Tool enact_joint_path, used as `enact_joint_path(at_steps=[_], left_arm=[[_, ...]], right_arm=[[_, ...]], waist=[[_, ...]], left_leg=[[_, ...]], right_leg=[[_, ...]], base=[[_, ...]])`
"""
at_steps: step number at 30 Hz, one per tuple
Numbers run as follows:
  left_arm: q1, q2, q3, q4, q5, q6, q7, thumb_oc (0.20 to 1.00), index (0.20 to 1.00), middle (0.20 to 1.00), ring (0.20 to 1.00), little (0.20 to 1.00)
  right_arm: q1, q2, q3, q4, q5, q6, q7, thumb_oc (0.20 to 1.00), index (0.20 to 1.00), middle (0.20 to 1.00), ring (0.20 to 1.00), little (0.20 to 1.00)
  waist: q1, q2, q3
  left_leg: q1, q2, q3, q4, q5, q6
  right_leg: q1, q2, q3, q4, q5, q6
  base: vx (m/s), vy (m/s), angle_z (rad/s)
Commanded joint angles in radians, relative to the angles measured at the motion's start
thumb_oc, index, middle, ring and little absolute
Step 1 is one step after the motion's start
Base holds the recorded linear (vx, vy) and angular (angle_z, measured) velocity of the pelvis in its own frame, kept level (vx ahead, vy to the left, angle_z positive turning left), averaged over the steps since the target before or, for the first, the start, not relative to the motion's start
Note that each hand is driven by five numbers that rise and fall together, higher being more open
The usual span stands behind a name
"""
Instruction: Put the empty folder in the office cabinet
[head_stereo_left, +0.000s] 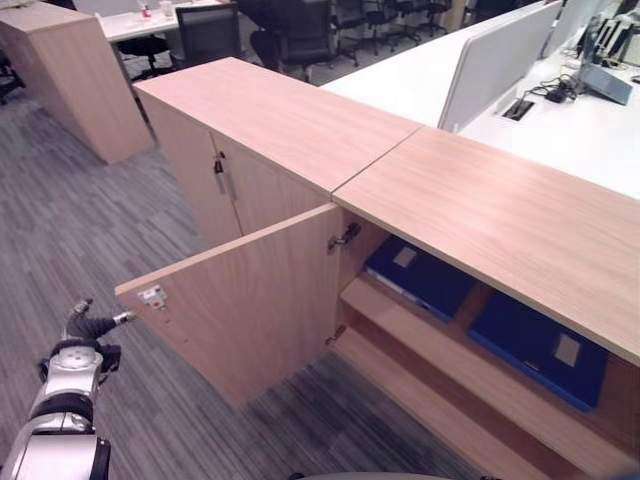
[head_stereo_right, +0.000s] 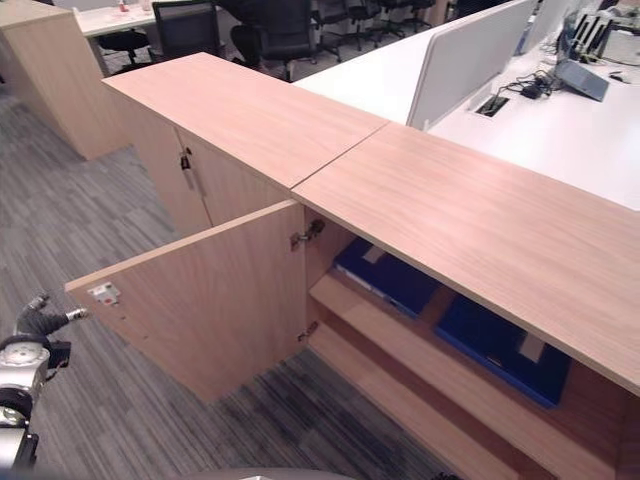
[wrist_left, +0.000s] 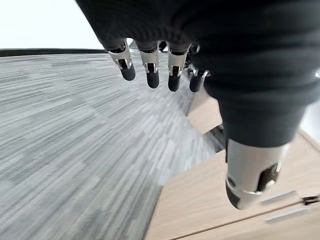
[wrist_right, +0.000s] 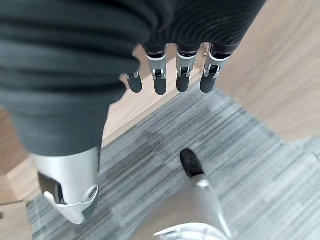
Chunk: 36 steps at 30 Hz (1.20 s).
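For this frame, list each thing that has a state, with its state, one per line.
Near cabinet door: swung wide open.
Far cabinet doors: closed.
Two blue folders: lying flat on the upper shelf inside the cabinet.
Lower shelf: bare where visible.
Left robot hand: open, holding nothing, beside the open door.
Right robot hand: open, holding nothing, over the carpet.

The office cabinet (head_stereo_left: 480, 215) stands on the carpet floor (head_stereo_left: 70, 230). Its open door (head_stereo_left: 245, 300) swings out to the cabinet's left front. Two folders (head_stereo_left: 420, 275) (head_stereo_left: 540, 345) lie side by side on the cabinet's upper shelf (head_stereo_left: 470, 375). A worktop (head_stereo_left: 590, 140) sits behind the cabinet; the left hand (head_stereo_left: 90, 325) hangs left of the door.
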Motion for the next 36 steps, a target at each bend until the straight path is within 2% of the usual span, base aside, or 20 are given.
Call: enact_joint_path(at_steps=[1,9,15,18,20,21,24,25,27,28,29,33,36], left_arm=[[-0.129,0.081,-0.012,0.066,-0.014,-0.046,0.009,1.000,1.000,1.000,1.000,1.000],[-0.237,0.088,-0.037,0.049,-0.123,-0.067,-0.019,1.000,1.000,1.000,1.000,1.000],[-0.275,-0.015,-0.103,-0.027,-0.155,-0.084,-0.038,1.000,1.000,1.000,1.000,1.000],[-0.254,-0.093,-0.131,-0.084,-0.166,-0.090,-0.047,1.000,1.000,1.000,1.000,1.000],[-0.208,-0.156,-0.146,-0.183,-0.195,-0.105,-0.050,1.000,1.000,1.000,1.000,1.000],[-0.206,-0.157,-0.145,-0.184,-0.195,-0.104,-0.049,1.000,1.000,1.000,1.000,1.000],[-0.040,-0.331,-0.171,-0.409,-0.311,-0.121,-0.103,1.000,1.000,1.000,1.000,1.000],[-0.038,-0.332,-0.170,-0.410,-0.311,-0.120,-0.103,1.000,1.000,1.000,1.000,1.000],[0.079,-0.419,-0.245,-0.565,-0.347,-0.116,-0.162,1.000,1.000,1.000,1.000,1.000],[0.086,-0.419,-0.246,-0.572,-0.346,-0.113,-0.160,1.000,1.000,1.000,1.000,1.000],[0.164,-0.460,-0.308,-0.642,-0.373,-0.091,-0.209,1.000,1.000,1.000,1.000,1.000],[0.269,-0.460,-0.409,-0.728,-0.380,-0.049,-0.280,1.000,1.000,1.000,1.000,1.000],[0.324,-0.445,-0.417,-0.774,-0.429,-0.027,-0.294,1.000,1.000,1.000,1.000,1.000]], right_arm=[[-0.017,0.016,0.043,0.044,0.000,-0.013,0.017,1.000,1.000,1.000,1.000,1.000],[0.010,0.037,0.059,0.031,-0.001,-0.019,0.029,1.000,1.000,1.000,1.000,1.000],[0.014,0.064,0.087,0.016,-0.004,-0.027,0.041,1.000,1.000,1.000,1.000,1.000],[-0.003,0.083,0.102,-0.003,0.003,-0.031,0.040,1.000,1.000,1.000,1.000,1.000],[-0.012,0.102,0.115,-0.024,0.005,-0.036,0.038,1.000,1.000,1.000,1.000,1.000],[-0.012,0.101,0.116,-0.024,0.005,-0.036,0.038,1.000,1.000,1.000,1.000,1.000],[-0.033,0.142,0.140,-0.058,0.010,-0.043,0.037,1.000,1.000,1.000,1.000,1.000],[-0.032,0.141,0.141,-0.059,0.010,-0.043,0.037,1.000,1.000,1.000,1.000,1.000],[-0.057,0.169,0.159,-0.067,0.013,-0.042,0.037,1.000,1.000,1.000,1.000,1.000],[-0.054,0.169,0.159,-0.067,0.013,-0.042,0.037,1.000,1.000,1.000,1.000,1.000],[-0.080,0.194,0.182,-0.077,0.017,-0.039,0.044,1.000,1.000,1.000,1.000,1.000],[-0.115,0.223,0.241,-0.124,0.028,-0.040,0.062,1.000,1.000,1.000,1.000,1.000],[-0.132,0.229,0.267,-0.148,0.038,-0.038,0.067,1.000,1.000,1.000,1.000,1.000]], waist=[[0.004,-0.033,-0.030],[-0.015,-0.054,-0.030],[-0.020,-0.070,-0.025],[-0.016,-0.073,-0.019],[-0.009,-0.076,-0.013],[-0.009,-0.075,-0.014],[0.011,-0.081,0.000],[0.011,-0.080,-0.001],[0.028,-0.083,0.011],[0.028,-0.083,0.008],[0.040,-0.082,0.013],[0.051,-0.080,0.020],[0.057,-0.079,0.025]], left_leg=[[-0.004,0.030,-0.023,0.013,-0.072,-0.038],[-0.004,0.033,-0.012,0.017,-0.074,-0.039],[-0.008,0.032,-0.016,0.018,-0.075,-0.037],[-0.011,0.030,-0.022,0.018,-0.074,-0.035],[-0.010,0.028,-0.027,0.019,-0.075,-0.033],[-0.010,0.028,-0.027,0.019,-0.075,-0.033],[-0.008,0.023,-0.038,0.020,-0.077,-0.028],[-0.008,0.023,-0.038,0.020,-0.077,-0.028],[-0.010,0.023,-0.047,0.021,-0.078,-0.025],[-0.010,0.022,-0.048,0.021,-0.078,-0.024],[-0.010,0.022,-0.053,0.020,-0.078,-0.022],[-0.012,0.022,-0.058,0.022,-0.077,-0.018],[-0.018,0.025,-0.061,0.023,-0.075,-0.018]], right_leg=[[-0.055,-0.039,0.002,-0.095,0.183,0.069],[-0.069,-0.031,0.020,-0.098,0.188,0.069],[-0.069,-0.034,0.011,-0.094,0.188,0.069],[-0.067,-0.037,0.004,-0.094,0.189,0.069],[-0.064,-0.038,0.000,-0.093,0.188,0.069],[-0.064,-0.038,0.000,-0.093,0.188,0.069],[-0.054,-0.042,-0.017,-0.090,0.188,0.069],[-0.054,-0.042,-0.017,-0.091,0.188,0.069],[-0.050,-0.043,-0.024,-0.087,0.186,0.069],[-0.049,-0.044,-0.025,-0.087,0.186,0.069],[-0.047,-0.045,-0.027,-0.085,0.186,0.069],[-0.051,-0.042,-0.020,-0.080,0.184,0.069],[-0.057,-0.041,-0.017,-0.078,0.182,0.067]], base=[[-0.03,-0.013,-0.13],[-0.03,-0.010,-0.10],[-0.01,-0.005,-0.01],[-0.01,-0.004,0.04],[0.00,-0.004,0.14],[-0.01,-0.007,0.19],[0.00,-0.010,0.06],[0.00,-0.008,0.05],[0.00,-0.016,0.21],[0.01,-0.015,0.27],[0.00,-0.008,0.15],[0.00,-0.005,0.03],[-0.03,-0.017,-0.11]])
